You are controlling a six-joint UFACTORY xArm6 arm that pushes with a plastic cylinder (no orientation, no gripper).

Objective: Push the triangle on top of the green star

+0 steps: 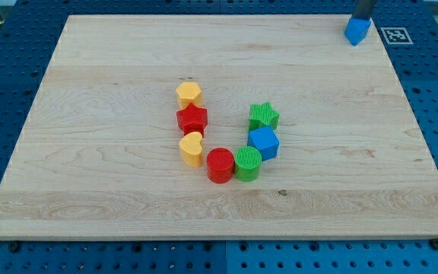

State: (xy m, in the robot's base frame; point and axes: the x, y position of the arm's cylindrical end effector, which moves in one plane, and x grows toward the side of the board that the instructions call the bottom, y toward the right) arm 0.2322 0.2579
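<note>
Pale wooden counter [128,68] fills most of the view, sitting on a blue perforated base [6,76]. Seven blocks clustered in a U near the middle. Right arm of the U, top to bottom: green plastic star block [264,116], blue cube touching just below it, green ribbed cylinder [247,163]. Red cylinder [220,165] sits against that cylinder on the view's left. Left arm, bottom to top: yellow heart-shaped block [192,148], red star block [192,119], second yellow rounded block [189,94], shape unclear. The blue triangle-like block [357,30] sits alone at the counter's top right corner, well apart from the green star. Dark rod [363,7] enters at the view's top edge directly above it; tool end itself is hidden behind that block, so contact can't be confirmed. No jaws on this tool, nothing grasped.
</note>
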